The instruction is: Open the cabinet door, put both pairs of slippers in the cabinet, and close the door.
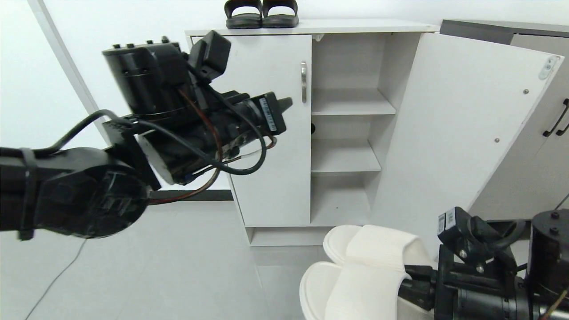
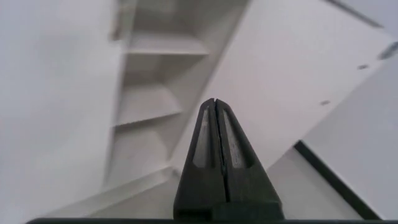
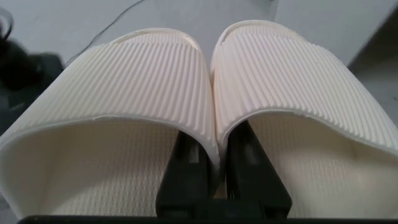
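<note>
The left gripper (image 2: 215, 102) is held raised and closed; the right gripper (image 3: 214, 140) is clamped low on the white slippers (image 3: 143, 74).

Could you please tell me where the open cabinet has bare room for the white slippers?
The bottom compartment and the upper shelf, both between the shut left door and the open right door, lie bare. The cabinet top is crowded at its left end by the black slippers; its right end is free.

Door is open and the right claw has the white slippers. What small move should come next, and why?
Probably ease the right claw forward toward the cabinet's bottom compartment. It is shut on the white slippers, which hang low just in front of that opening, and the door stands swung wide, so the way in looks unobstructed.
</note>
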### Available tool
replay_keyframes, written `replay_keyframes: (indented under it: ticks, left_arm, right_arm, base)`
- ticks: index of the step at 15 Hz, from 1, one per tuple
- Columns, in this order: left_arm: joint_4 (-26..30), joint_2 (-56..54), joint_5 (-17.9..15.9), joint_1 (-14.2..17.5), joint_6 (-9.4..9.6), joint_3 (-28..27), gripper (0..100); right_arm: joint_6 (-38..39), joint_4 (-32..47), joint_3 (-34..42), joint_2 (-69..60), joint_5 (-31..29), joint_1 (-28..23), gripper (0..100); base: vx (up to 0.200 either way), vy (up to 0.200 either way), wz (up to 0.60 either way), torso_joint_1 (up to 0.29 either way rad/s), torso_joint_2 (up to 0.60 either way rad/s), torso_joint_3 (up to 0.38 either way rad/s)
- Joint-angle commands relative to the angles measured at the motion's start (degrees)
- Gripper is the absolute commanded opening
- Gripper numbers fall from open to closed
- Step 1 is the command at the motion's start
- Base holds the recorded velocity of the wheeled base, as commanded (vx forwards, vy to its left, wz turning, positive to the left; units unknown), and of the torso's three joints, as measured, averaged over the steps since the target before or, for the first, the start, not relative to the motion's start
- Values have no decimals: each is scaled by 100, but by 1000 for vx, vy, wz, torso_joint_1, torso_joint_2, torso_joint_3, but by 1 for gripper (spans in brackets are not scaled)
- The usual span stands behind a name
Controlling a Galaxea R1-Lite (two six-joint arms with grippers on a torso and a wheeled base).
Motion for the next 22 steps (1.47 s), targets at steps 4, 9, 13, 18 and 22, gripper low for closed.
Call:
replay_keyframes:
  ticks: [4,9,13,18,22]
  left_arm:
    - [1085,-4694,429,2033,667,3605,0]
    - [5506,-8517,948,2517,685,4062,0]
    - [5462,-9080,2038,2894,782,5020,0]
    - [4636,-9255,2741,3501,1511,5636,0]
    - [3915,-9581,403,3299,1713,6277,0]
  right_arm:
    - [108,-12,-214,100,16,-132,0]
    - [81,-21,-170,21,16,-123,0]
    - [64,-21,-126,12,8,-53,0]
    - [55,-21,-82,-15,8,-9,0]
    - [46,-21,-55,21,8,18,0]
  base:
    - [0,0,0,0,0,0]
    - [0,0,0,0,0,0]
    - [0,0,0,0,0,0]
    - [0,0,0,0,0,0]
    - [0,0,0,0,0,0]
